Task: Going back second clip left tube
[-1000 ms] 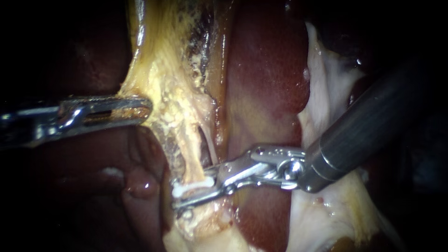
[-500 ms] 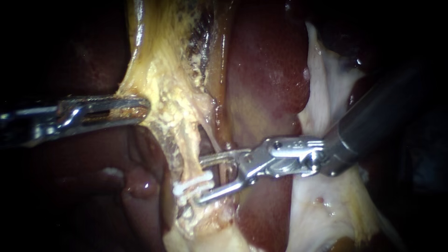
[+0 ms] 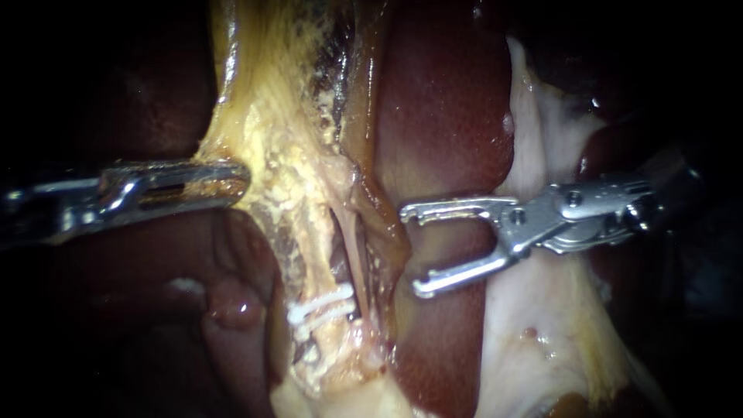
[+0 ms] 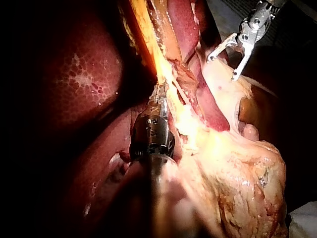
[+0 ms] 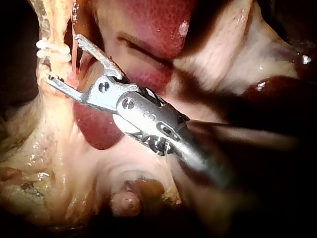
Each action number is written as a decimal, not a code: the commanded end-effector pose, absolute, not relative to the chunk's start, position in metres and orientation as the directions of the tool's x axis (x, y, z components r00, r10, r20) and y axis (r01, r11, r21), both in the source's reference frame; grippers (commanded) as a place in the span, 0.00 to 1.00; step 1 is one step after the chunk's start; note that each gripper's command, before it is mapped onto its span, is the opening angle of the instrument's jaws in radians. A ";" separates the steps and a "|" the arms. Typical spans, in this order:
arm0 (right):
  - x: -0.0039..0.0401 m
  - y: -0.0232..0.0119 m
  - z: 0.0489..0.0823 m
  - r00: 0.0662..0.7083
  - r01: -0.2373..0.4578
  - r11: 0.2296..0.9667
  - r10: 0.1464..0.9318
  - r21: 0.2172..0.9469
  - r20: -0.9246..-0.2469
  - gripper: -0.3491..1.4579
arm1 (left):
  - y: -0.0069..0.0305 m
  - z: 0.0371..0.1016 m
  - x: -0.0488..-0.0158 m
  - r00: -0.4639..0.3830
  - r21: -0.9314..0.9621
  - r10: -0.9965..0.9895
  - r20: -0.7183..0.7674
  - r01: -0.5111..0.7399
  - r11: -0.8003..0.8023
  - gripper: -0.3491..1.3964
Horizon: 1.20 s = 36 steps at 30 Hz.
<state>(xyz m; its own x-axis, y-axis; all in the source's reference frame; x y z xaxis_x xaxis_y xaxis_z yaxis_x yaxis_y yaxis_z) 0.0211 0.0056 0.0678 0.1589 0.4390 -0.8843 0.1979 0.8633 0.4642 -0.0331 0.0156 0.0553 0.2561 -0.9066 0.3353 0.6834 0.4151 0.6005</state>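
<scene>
White clips cross the left tube. Right instrument hand gapes empty; left instrument hand clamps tissue. Back out straight, tips off the liver.

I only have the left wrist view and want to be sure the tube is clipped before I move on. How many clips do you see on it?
Observer: Two white clips show in the endoscope view, side by side across the tube.
Operator: Is the right instrument clear of them?
Observer: Yes. The right instrument has its jaws open and empty over the liver, apart from the clips.
Operator: Where is my left hold relative to the clips?
Observer: The left instrument has its jaws shut on the edge of the yellow tissue, further up the strand than the clips and not touching them.
</scene>
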 end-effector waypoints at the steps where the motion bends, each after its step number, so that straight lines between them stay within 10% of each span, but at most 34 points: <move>1: 0.0210 0.0058 0.0675 0.156 0.199 0.865 0.437 0.461 -0.886 0.52 | 0.0155 0.0555 -0.0331 0.256 0.601 -0.906 0.336 0.682 0.416 0.00; 36: 0.0206 0.0063 0.0659 0.122 0.200 0.887 0.399 0.416 -0.909 0.52 | 0.0137 0.0648 -0.0381 0.318 0.584 -0.899 0.302 0.683 0.438 0.00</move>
<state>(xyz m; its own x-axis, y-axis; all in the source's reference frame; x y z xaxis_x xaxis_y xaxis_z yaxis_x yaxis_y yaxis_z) 0.0206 0.0063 0.0660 0.1223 0.3986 -0.9089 0.1999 0.8871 0.4160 -0.0381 0.0137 0.0648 0.3180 -0.8987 0.3020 0.6834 0.4381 0.5840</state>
